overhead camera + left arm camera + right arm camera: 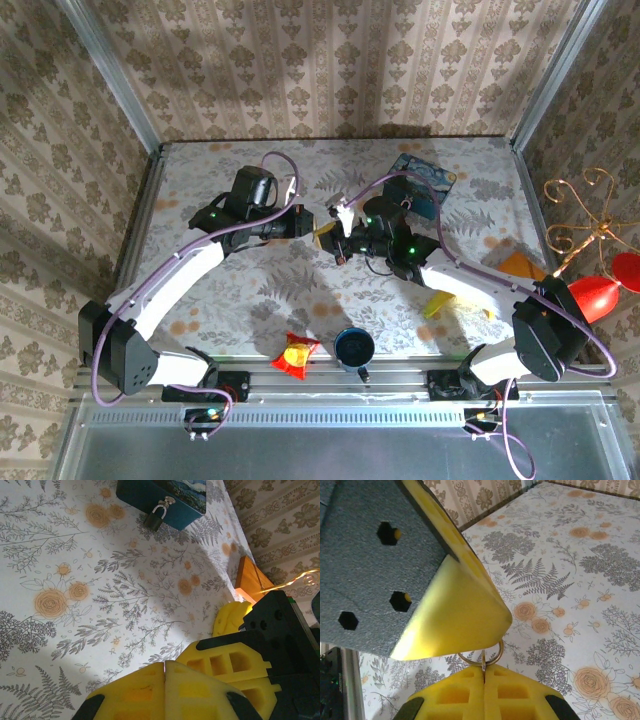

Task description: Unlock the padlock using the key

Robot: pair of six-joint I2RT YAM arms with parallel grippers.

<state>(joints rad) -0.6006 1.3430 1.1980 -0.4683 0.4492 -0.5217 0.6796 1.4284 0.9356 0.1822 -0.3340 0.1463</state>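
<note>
Both arms meet over mid-desk (75, 555), tips almost together. Judgement: this is a hand-over or a regrip of the key, so that it ends up in a hold fit for aiming at the lock.

Right pincer (484, 676): pads pressed flat together, clamped on the key. The key's head, with the ring through it, stands up out of the seam. The key's blade cannot be made out from the right wrist view. One yellow finger of the other arm hangs just above the ring, touching it or nearly so; cannot tell which.

Left pincer (165, 672): closed, pads meeting along a thin seam. Nothing shows between them, so whether it pinches any part of the key cannot be told.

Padlock (155, 517): hangs by its shackle from the hasp on the front of the blue tin (135, 492), body down against the tin's side. The tin sits at the far side of the desk, well apart from both pincers. Lock not yet approached.
</note>
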